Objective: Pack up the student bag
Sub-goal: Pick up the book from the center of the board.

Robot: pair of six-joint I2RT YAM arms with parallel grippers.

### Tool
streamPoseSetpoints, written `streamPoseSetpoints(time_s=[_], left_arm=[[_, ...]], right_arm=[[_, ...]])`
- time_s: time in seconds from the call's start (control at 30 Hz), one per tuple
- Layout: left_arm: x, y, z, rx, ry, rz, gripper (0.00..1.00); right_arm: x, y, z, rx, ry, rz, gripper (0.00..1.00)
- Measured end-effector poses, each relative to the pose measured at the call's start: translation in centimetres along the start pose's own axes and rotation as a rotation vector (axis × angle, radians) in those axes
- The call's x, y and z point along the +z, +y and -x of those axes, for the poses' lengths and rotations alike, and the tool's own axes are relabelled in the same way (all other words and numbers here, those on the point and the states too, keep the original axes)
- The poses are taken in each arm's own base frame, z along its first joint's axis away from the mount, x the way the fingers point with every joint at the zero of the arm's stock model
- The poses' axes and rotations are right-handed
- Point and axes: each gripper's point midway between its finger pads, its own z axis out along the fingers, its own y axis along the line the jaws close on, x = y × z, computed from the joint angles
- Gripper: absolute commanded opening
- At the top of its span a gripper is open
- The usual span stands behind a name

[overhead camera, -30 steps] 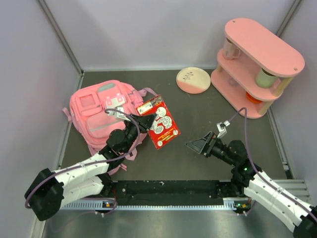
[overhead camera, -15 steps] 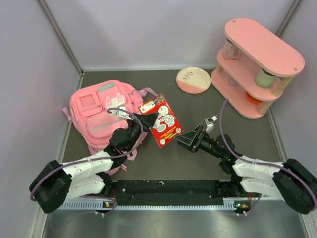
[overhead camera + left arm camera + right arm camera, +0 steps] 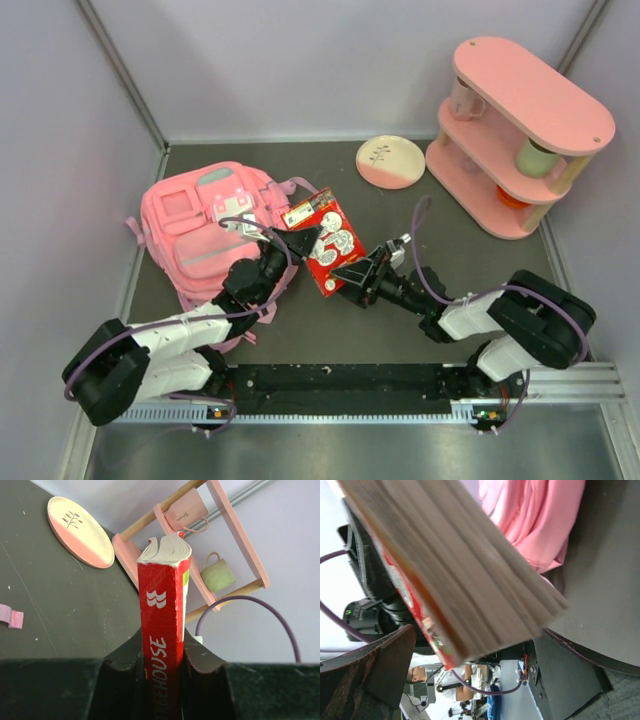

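The pink student bag (image 3: 205, 225) lies at the left of the table; its pink fabric also shows in the right wrist view (image 3: 532, 515). My left gripper (image 3: 296, 243) is shut on the spine of a red paperback book (image 3: 326, 243) and holds it raised just right of the bag. In the left wrist view the book (image 3: 164, 610) stands upright between the jaws. My right gripper (image 3: 352, 276) is open at the book's lower right corner. In the right wrist view the book's page edge (image 3: 465, 575) lies between its spread fingers (image 3: 390, 665), not clamped.
A pink and cream plate (image 3: 391, 161) lies at the back. A pink two-tier shelf (image 3: 520, 125) with mugs stands at the back right. Grey walls close the table's sides. A black rail runs along the near edge (image 3: 340, 385).
My right gripper has moved left across the table to the book's lower corner. My left gripper has barely moved and kept its hold.
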Motion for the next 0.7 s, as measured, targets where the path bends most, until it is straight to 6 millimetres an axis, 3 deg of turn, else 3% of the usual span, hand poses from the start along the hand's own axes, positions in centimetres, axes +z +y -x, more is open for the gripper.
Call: streamPoseSetpoints(time_s=[0.17, 0.47, 0.63, 0.7], left_arm=[[0.0, 0.0, 0.1, 0.011, -0.006, -0.002, 0.0], [-0.6, -1.0, 1.3, 0.016, -0.03, -0.018, 0.0], [-0.8, -0.6, 0.9, 0.028, 0.005, 0.011, 0.0], [-0.8, -0.3, 0.7, 0.027, 0.014, 0.023, 0.0]], right_arm=[[0.4, -1.7, -0.4, 0.033, 0.0, -0.051, 0.93], [1.6, 0.5, 0.4, -0.006, -0.027, 0.017, 0.72], [1.8, 0.9, 0.5, -0.022, -0.027, 0.03, 0.51], [1.8, 1.0, 0.4, -0.031, -0.023, 0.035, 0.32]])
